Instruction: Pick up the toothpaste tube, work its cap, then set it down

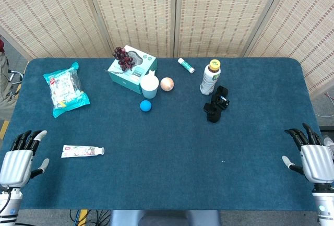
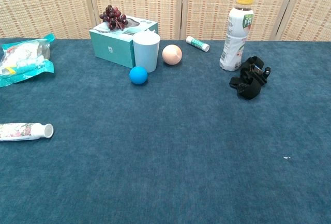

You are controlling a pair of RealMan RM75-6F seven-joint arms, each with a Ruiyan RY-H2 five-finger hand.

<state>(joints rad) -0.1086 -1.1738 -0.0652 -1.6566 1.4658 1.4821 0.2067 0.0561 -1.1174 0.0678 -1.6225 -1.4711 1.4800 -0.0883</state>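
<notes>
Toothpaste tube (image 2: 23, 131) lies flat near the left hand (image 1: 20, 159) — both hands spread, empty — right hand (image 1: 312, 155) well apart.

The toothpaste tube (image 1: 82, 151) lies on the counter (image 1: 172, 174) near the left hand (image 1: 20, 159); the bottle (image 1: 210, 77) stands behind the clip (image 1: 216, 104).

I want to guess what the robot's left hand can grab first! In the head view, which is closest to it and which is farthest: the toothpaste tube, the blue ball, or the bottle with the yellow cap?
From the left hand:
1. Toothpaste tube, just beside it, on its side.
2. Blue ball, mid-table by the white cup.
3. Bottle, far across toward the right, standing upright.
</notes>
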